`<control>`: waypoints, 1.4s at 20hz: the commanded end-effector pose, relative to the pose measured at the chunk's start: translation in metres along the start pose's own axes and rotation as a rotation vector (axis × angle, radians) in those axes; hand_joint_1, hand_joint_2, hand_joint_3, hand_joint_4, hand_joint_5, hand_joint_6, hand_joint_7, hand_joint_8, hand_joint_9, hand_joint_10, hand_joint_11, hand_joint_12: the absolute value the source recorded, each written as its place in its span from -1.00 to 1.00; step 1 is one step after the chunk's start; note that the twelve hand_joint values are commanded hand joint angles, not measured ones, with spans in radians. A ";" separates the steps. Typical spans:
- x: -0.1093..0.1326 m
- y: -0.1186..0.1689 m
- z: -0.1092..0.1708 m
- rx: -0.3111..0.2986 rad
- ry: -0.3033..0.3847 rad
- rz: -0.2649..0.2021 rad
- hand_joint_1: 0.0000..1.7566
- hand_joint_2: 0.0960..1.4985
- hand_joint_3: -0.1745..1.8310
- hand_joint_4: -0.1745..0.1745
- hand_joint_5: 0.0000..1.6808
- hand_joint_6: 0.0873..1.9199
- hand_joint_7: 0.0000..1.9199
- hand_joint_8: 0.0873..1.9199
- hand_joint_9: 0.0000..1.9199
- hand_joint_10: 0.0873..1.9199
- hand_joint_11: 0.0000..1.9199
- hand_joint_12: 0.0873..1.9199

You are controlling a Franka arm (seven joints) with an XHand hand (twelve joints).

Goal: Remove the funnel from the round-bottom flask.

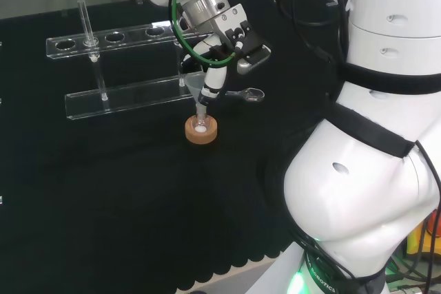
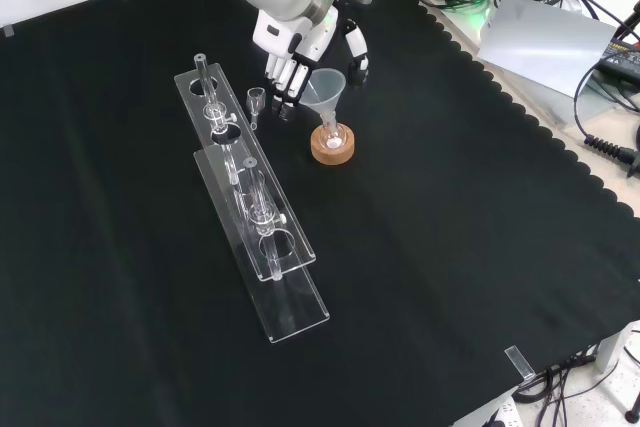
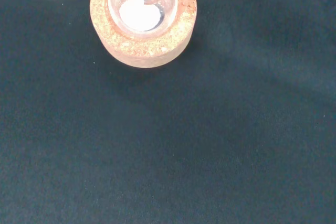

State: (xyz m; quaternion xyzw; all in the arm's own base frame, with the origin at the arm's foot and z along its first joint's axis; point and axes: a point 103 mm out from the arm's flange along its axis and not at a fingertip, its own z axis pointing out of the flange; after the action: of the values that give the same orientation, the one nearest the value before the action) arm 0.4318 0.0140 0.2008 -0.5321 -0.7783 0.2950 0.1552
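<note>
A translucent funnel (image 2: 326, 86) stands with its stem in the neck of a small round-bottom flask (image 2: 332, 134), which rests on a cork ring (image 2: 333, 150). The flask holds a little white powder (image 3: 140, 15). In the head view the funnel (image 1: 195, 86) rises above the cork ring (image 1: 201, 131). The hand (image 2: 303, 45) hangs just above and behind the funnel. Its fingers (image 2: 286, 77) point down on one side of the cone, the thumb (image 2: 356, 52) on the other, with small gaps showing. Nothing is clasped.
A long clear two-tier test tube rack (image 2: 256, 209) lies left of the flask in the front view, with tubes in it; one upright tube (image 1: 86, 22) shows in the head view. A small glass vessel (image 2: 255, 99) lies on its side between rack and hand. The arm's white links (image 1: 372, 135) stand at the right.
</note>
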 end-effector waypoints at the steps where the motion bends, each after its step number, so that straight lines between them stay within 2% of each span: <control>1: 0.002 0.000 0.000 0.000 -0.009 0.003 -0.13 -0.28 -0.24 0.26 -0.83 -1.00 -1.00 -0.49 -0.64 -0.30 -0.61 0.52; 7: 0.001 -0.001 -0.001 -0.018 -0.027 0.006 -0.10 -0.29 -0.20 0.24 -0.76 -1.00 -0.95 -0.40 -0.47 -0.39 -0.59 0.50; 13: 0.002 -0.002 -0.001 -0.018 -0.037 0.002 -0.06 -0.28 -0.18 0.17 -0.62 -1.00 -0.79 -0.39 -0.35 -0.46 -0.57 0.49; 18: 0.005 -0.001 -0.001 -0.017 -0.049 0.003 -0.04 -0.27 -0.17 0.15 -0.57 -1.00 -0.74 -0.41 -0.30 -0.49 -0.56 0.47; 24: 0.003 -0.002 -0.001 -0.048 -0.057 0.009 -0.01 -0.25 -0.15 0.10 -0.55 -1.00 -0.70 -0.41 -0.26 -0.51 -0.55 0.45; 28: 0.001 -0.010 -0.011 -0.071 -0.056 0.014 0.01 -0.24 -0.13 0.01 -0.52 -1.00 -0.65 -0.41 -0.24 -0.53 -0.53 0.43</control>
State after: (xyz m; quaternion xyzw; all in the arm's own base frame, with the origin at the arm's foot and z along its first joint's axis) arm 0.4302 0.0172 0.2056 -0.5306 -0.7869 0.2914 0.1199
